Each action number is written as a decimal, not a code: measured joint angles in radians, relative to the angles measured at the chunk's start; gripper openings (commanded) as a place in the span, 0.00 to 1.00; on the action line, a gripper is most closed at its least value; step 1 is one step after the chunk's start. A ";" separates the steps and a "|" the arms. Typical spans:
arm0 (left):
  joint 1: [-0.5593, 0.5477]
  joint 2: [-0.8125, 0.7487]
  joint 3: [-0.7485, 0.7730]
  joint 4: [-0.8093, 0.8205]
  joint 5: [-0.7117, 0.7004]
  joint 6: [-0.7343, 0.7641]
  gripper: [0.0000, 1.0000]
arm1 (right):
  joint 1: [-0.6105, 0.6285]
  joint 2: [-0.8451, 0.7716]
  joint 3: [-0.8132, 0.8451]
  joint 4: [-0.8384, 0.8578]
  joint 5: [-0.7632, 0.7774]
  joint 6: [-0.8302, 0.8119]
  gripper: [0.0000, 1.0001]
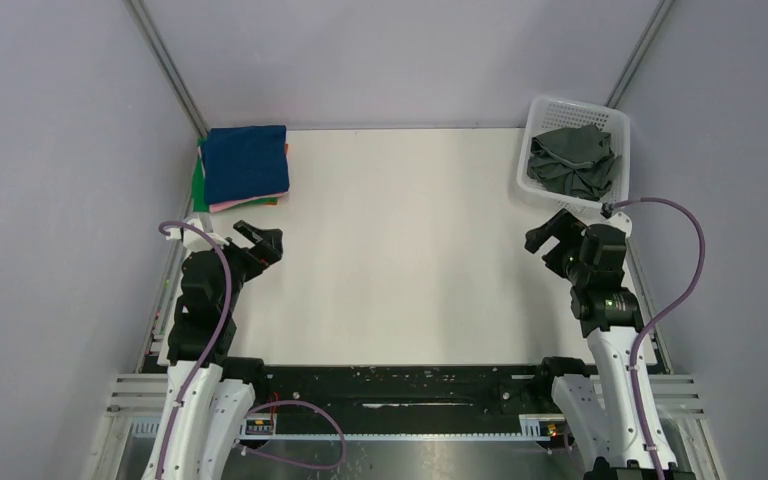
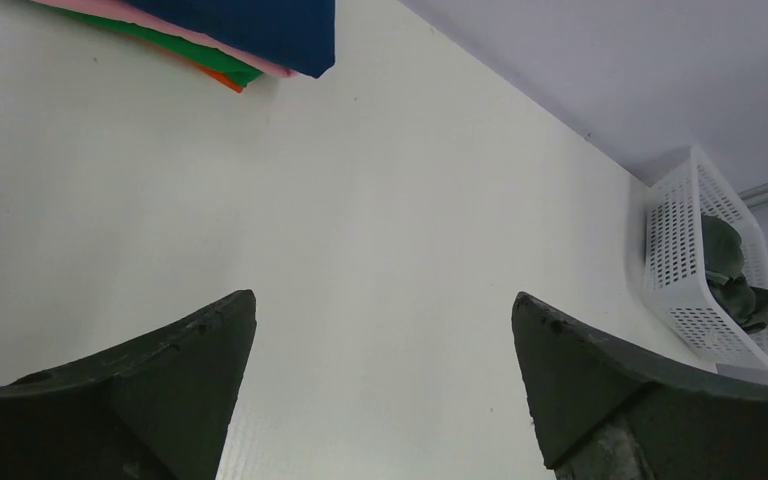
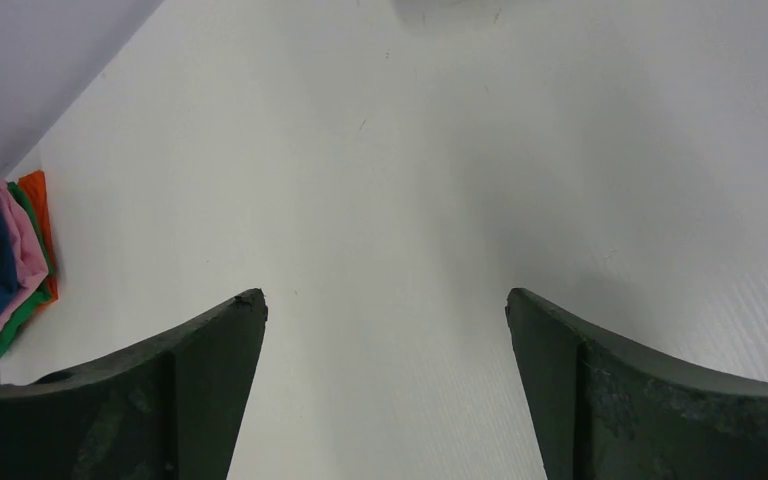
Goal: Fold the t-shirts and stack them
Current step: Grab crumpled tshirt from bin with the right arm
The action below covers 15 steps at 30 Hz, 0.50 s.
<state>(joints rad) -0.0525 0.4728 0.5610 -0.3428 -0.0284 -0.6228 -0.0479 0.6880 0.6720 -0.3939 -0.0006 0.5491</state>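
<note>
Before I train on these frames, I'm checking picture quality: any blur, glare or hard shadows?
Top external: even light, sharp, only soft shadows on the table, no glare. Left wrist: the stacked t-shirts and basket are clear; the dark fingers show little detail. Right wrist: a faint grey shadow lies on the table ahead of the fingers.

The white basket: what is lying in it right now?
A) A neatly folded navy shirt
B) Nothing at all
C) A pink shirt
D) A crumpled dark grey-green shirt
D: the white basket in the far right corner holds a crumpled dark grey-green shirt, while the navy shirt lies folded on top of the pile at the far left.
</note>
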 measured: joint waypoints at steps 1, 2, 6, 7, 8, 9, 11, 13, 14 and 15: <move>0.000 0.000 0.000 0.000 0.000 0.000 0.99 | 0.000 0.006 0.002 0.000 -0.001 0.000 0.99; 0.000 0.000 0.000 0.000 0.001 0.000 0.99 | 0.000 0.012 0.007 0.001 -0.008 -0.003 0.99; 0.000 0.001 0.000 0.000 0.001 -0.003 0.99 | 0.000 0.068 0.056 0.018 -0.038 -0.037 0.98; 0.000 0.002 0.000 0.000 0.001 -0.003 0.99 | 0.000 0.102 0.087 0.020 -0.037 -0.050 0.98; 0.000 0.005 0.000 0.000 0.001 -0.003 0.99 | 0.000 0.145 0.128 0.021 -0.036 -0.065 0.98; 0.000 0.009 0.001 0.000 0.002 -0.003 0.99 | 0.000 0.182 0.168 0.021 -0.033 -0.078 0.98; 0.000 0.019 0.002 0.000 0.002 -0.003 0.99 | 0.000 0.308 0.301 0.006 -0.007 -0.113 0.98; 0.000 0.026 0.002 -0.001 0.000 -0.003 0.99 | 0.000 0.463 0.468 -0.007 0.043 -0.156 0.98; 0.000 0.029 0.002 -0.001 -0.003 -0.003 0.99 | 0.000 0.558 0.578 -0.021 0.086 -0.187 0.98; 0.000 0.032 0.002 -0.002 -0.007 -0.003 0.99 | 0.000 0.625 0.645 -0.015 0.115 -0.210 0.98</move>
<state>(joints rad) -0.0525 0.5045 0.5632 -0.3443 -0.0357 -0.6258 -0.0479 1.3132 1.3174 -0.4091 0.1143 0.3393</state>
